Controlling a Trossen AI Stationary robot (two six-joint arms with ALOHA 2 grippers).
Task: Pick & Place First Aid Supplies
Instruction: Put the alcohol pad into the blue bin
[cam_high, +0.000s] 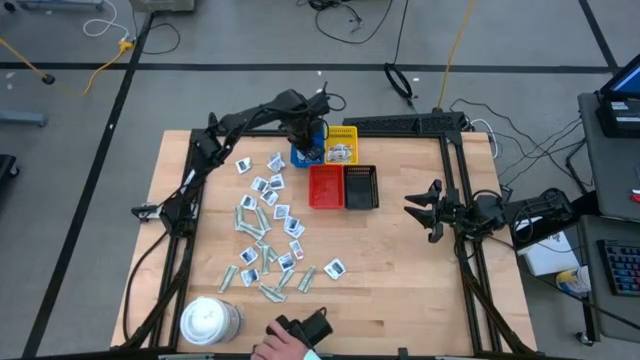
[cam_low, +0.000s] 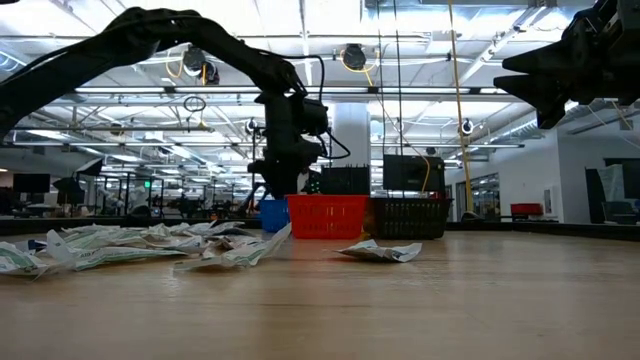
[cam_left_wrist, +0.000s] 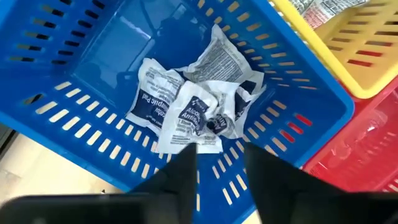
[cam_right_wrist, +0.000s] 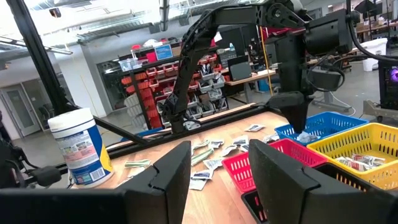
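Overhead, left gripper (cam_left_wrist: 217, 158) hangs jaws-apart above packets (cam_left_wrist: 193, 102) in blue tray (cam_left_wrist: 74, 68); right gripper (cam_high: 425, 210) open.

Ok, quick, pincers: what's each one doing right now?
Left pincer: open over the blue tray, holding nothing; white packets lie below it.
Right pincer: open, empty, off to the side.

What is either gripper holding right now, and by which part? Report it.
Nothing. The left gripper hangs open over the blue tray, its packets lying loose inside. The right gripper waits open and empty.
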